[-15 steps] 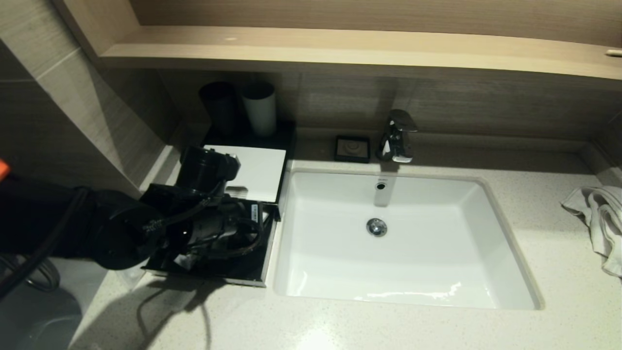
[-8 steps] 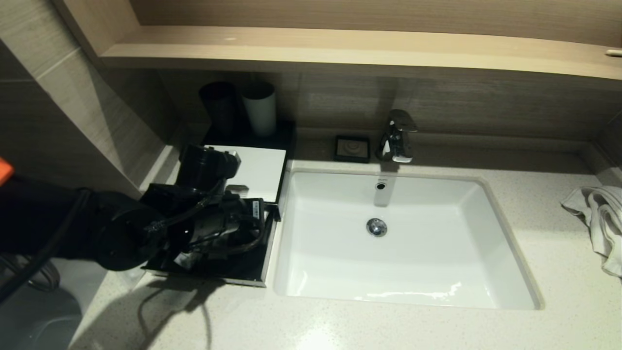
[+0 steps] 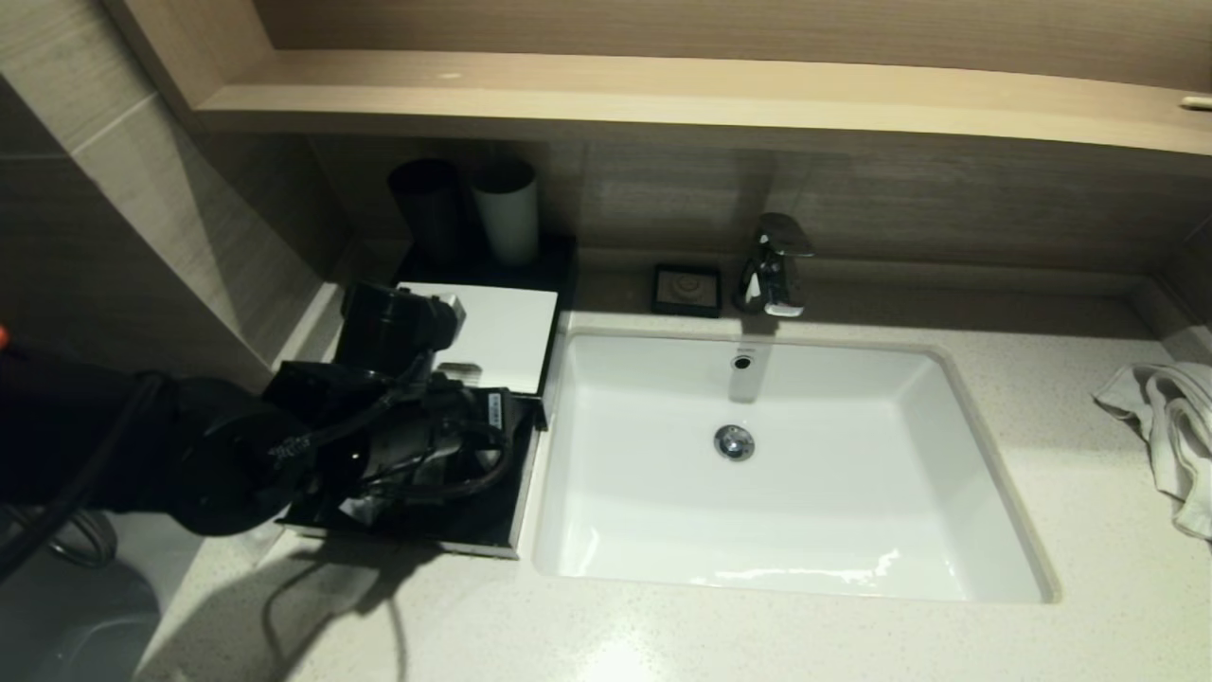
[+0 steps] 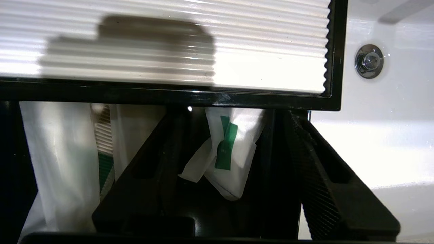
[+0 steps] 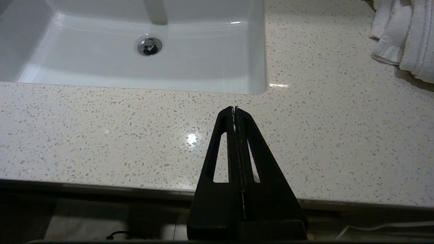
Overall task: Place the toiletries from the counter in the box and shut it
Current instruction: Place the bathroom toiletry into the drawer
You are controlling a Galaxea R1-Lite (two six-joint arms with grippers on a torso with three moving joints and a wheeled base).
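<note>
The black box [image 3: 473, 535] stands on the counter left of the sink, with its white ribbed lid [image 3: 507, 332] open on the far side. My left gripper [image 4: 234, 117] is open and reaches down into the box; in the head view its wrist [image 3: 417, 445] covers most of the box. A white packet with a green label [image 4: 230, 149] lies between the fingers, and more white packets [image 4: 61, 162] lie beside it. The lid also shows in the left wrist view [image 4: 257, 51]. My right gripper [image 5: 234, 110] is shut and empty, low over the counter's front edge.
The white sink [image 3: 786, 474] lies right of the box, with the tap [image 3: 775, 265] behind it. A black cup [image 3: 426, 208] and a white cup [image 3: 507, 210] stand behind the lid. A soap dish [image 3: 686, 289] is by the tap. A white towel [image 3: 1169, 426] is at the far right.
My left arm has shifted slightly to the left over the box. The right arm has not moved.
</note>
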